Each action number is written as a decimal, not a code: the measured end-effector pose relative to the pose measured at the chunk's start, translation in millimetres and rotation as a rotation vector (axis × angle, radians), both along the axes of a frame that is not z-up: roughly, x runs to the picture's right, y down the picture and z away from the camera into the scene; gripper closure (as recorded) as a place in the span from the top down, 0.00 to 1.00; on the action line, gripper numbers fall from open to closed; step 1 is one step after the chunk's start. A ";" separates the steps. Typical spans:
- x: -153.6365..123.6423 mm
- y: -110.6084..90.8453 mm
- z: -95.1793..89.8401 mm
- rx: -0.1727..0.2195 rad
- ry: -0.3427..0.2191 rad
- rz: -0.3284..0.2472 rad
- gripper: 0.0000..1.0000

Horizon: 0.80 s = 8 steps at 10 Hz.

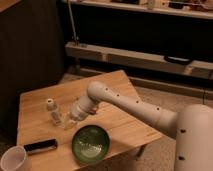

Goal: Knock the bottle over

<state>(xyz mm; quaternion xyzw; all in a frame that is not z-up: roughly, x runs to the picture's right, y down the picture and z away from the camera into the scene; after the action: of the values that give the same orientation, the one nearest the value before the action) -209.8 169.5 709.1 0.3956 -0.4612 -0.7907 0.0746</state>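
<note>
Bottle (52,111) stands upright on the left part of the wooden table (120,90), not yet knocked over; gripper (68,120) is well above the table, just right of it, perhaps touching, its state cannot be told; the tipping push remains.

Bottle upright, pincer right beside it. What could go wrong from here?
1. The pincer is well above the table beside the bottle, which stands upright; a low push might slide it instead of tipping it.
2. The bowl lies just below the arm; a wide sweep could bump it.
3. Tipped leftward, the bottle may roll toward the left edge of the table.
</note>
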 end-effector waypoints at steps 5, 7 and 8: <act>-10.7 -15.8 -11.5 0.136 0.077 -0.024 0.00; -18.7 -15.0 -9.4 0.147 0.087 -0.031 0.00; -25.0 -15.1 -5.1 0.148 0.085 -0.033 0.00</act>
<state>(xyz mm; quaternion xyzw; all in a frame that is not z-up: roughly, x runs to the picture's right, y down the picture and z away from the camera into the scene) -234.7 154.5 704.0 0.3585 -0.4045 -0.8398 0.0517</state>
